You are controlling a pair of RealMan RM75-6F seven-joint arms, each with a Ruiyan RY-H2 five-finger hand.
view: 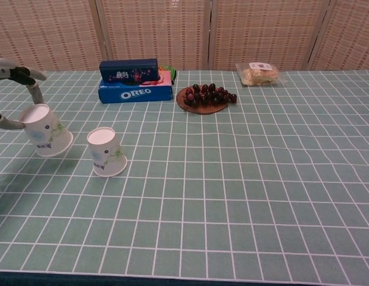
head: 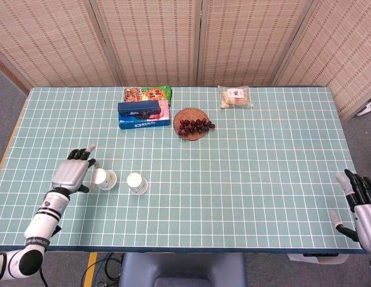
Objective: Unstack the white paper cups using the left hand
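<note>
Two white paper cups with a green print are apart, one of them on the table. One cup (head: 136,182) (view: 106,151) stands upside down on its rim. The other cup (head: 104,178) (view: 49,130) is upside down and tilted, just above the table, gripped by my left hand (head: 74,173) from its left side. In the chest view only the fingers (view: 31,83) of that hand show at the left edge. My right hand (head: 362,206) hangs at the table's near right corner, fingers spread, holding nothing.
At the back of the table lie an Oreo box (head: 143,119) (view: 135,92) with a dark blue box on top, a snack packet (head: 148,93) behind, a wicker plate of grapes (head: 194,125) (view: 207,96) and a bagged pastry (head: 236,97) (view: 259,73).
</note>
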